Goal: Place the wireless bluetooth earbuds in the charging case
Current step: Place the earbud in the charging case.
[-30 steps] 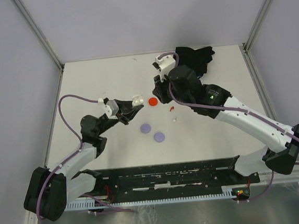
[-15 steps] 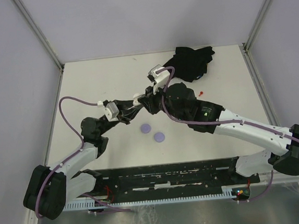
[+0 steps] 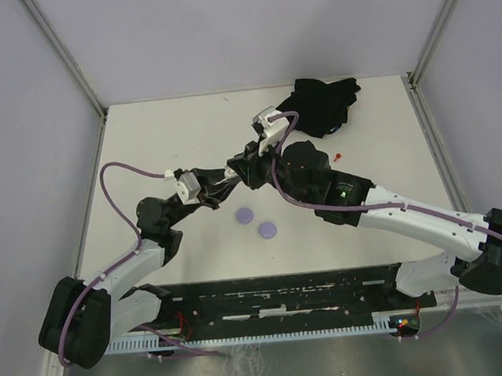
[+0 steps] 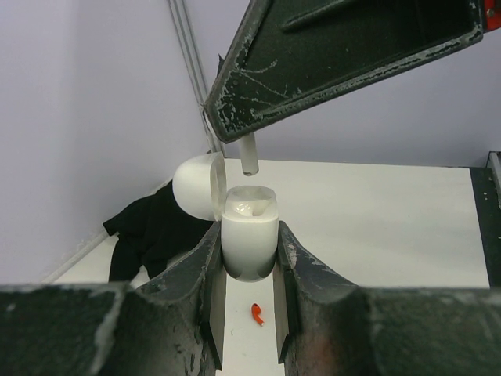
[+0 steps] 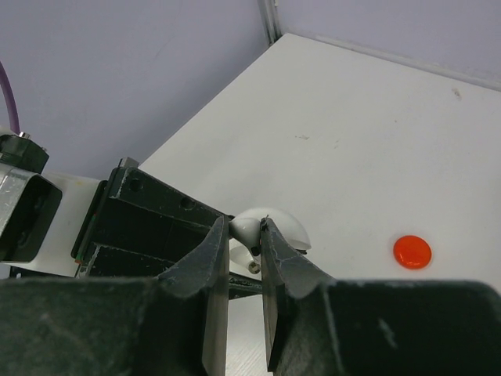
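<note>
Clamps the charging case (image 4: 249,251), white and upright, between both fingers of the left gripper (image 4: 248,235) near the middle of the worktop (image 3: 167,134). Seems to hold it lifted off the surface, judging by the left wrist view. Leaves the lid (image 4: 196,186) swung open to one side and the hollow facing up.

Pinches a white earbud (image 4: 249,154) in the closed right gripper (image 5: 244,235), reaching in from the opposite side so the two grippers meet tip to tip. Points the stem straight down over the case's open mouth, its end just above the rim. Hard to say whether touching or barely apart.

Shows a red earbud (image 4: 257,313) lying on the worktop beyond and below the case, well clear of both grippers. Also shows a red bit (image 3: 340,156) on the worktop to the right of the right arm, too small to tell what exactly.

Elsewhere on the worktop:
- two lavender discs (image 3: 245,215), side by side and apart, nearer the arm bases than the case
- a red disc (image 5: 412,251), seen only from the right wrist
- a black cloth (image 3: 318,105), crumpled at the far right corner
</note>
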`<act>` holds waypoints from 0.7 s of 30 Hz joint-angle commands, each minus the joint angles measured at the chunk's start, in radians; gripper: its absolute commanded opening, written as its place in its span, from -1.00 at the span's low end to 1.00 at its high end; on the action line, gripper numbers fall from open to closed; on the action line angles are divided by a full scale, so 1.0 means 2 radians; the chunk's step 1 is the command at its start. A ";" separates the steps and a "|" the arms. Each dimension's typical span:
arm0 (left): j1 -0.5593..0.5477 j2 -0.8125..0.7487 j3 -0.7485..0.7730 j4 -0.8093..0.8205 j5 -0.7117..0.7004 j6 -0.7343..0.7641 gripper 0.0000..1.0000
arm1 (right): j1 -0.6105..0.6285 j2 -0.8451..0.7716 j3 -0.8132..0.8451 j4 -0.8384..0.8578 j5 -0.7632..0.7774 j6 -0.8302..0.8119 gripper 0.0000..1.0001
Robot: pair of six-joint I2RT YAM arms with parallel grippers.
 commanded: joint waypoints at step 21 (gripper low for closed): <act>-0.012 0.004 0.000 0.032 -0.038 0.003 -0.95 | 0.004 -0.015 -0.030 0.058 0.011 0.022 -0.63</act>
